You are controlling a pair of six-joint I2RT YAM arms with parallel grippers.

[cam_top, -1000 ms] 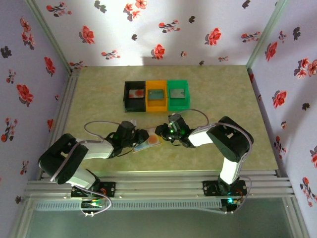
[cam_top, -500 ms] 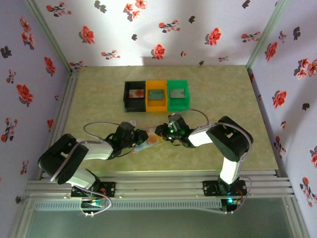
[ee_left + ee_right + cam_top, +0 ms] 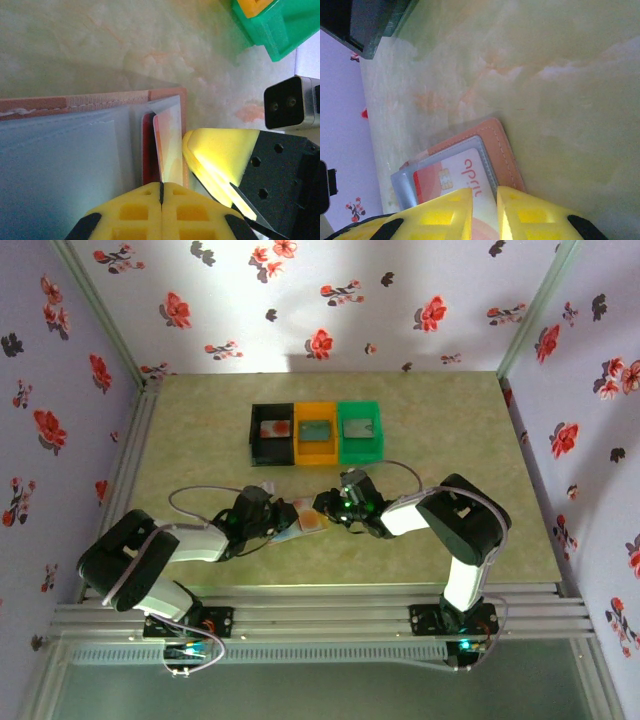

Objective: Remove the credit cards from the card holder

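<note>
The card holder [image 3: 308, 520] lies open on the table between both grippers, pinkish-tan [image 3: 506, 145] with pale blue-grey panels [image 3: 75, 150]. A white and red credit card [image 3: 462, 172] with a chip sits in its end pocket. In the left wrist view this card [image 3: 169, 145] stands edge-on out of the pocket. My left gripper [image 3: 161, 185] [image 3: 283, 523] is shut on the card's near edge. My right gripper [image 3: 484, 192] [image 3: 325, 508] rests on the holder's end panel, jaws a narrow gap apart with the card showing between them. One right finger [image 3: 220, 155] lies beside the card.
At the back stand three bins in a row: black [image 3: 272, 433], orange [image 3: 316, 432] and green [image 3: 360, 430], each with a flat card-like piece inside. The green bin's corner [image 3: 270, 30] is close beyond the holder. Floral walls enclose the table.
My left gripper's jaws have closed onto the card's edge. The right gripper and the card holder have stayed where they were.
</note>
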